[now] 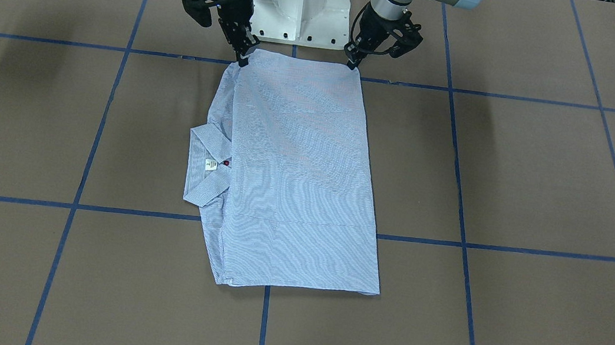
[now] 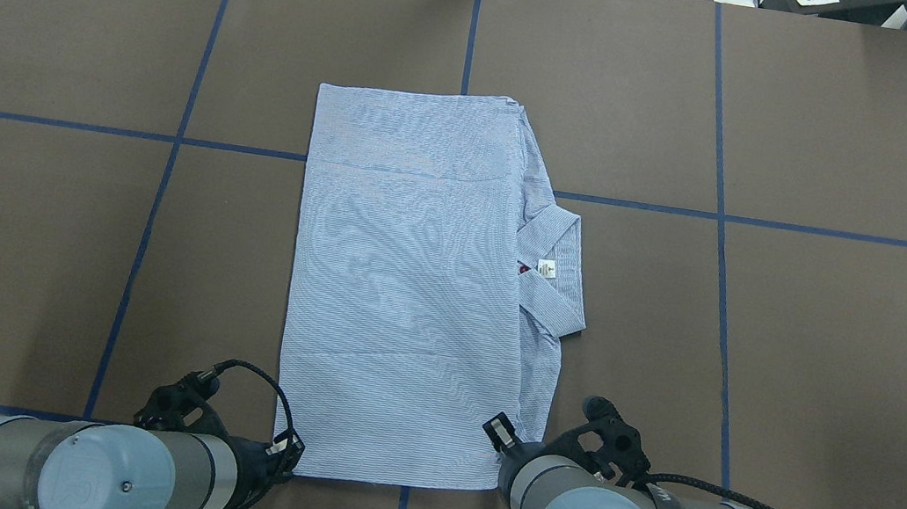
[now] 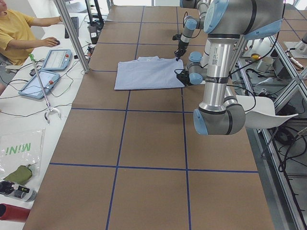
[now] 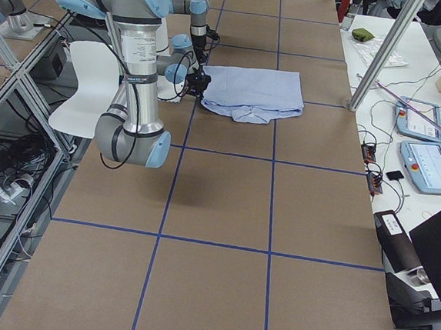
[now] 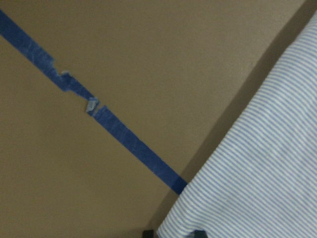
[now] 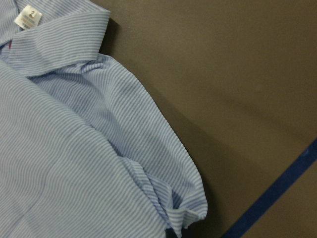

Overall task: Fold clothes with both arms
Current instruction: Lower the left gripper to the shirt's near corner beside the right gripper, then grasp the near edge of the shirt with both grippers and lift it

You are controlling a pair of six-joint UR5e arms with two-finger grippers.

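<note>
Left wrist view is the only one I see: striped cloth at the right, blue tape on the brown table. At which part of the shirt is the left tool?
Observer: The left tool is at a corner of the shirt, on the edge nearest the robot, away from the collar.
Operator: And the other one?
Observer: The right tool is at the other corner of that same edge, on the collar side.
Operator: How does the shirt lie?
Observer: Folded into a long rectangle, flat on the table, with the collar and its white label showing at the robot's right.
</note>
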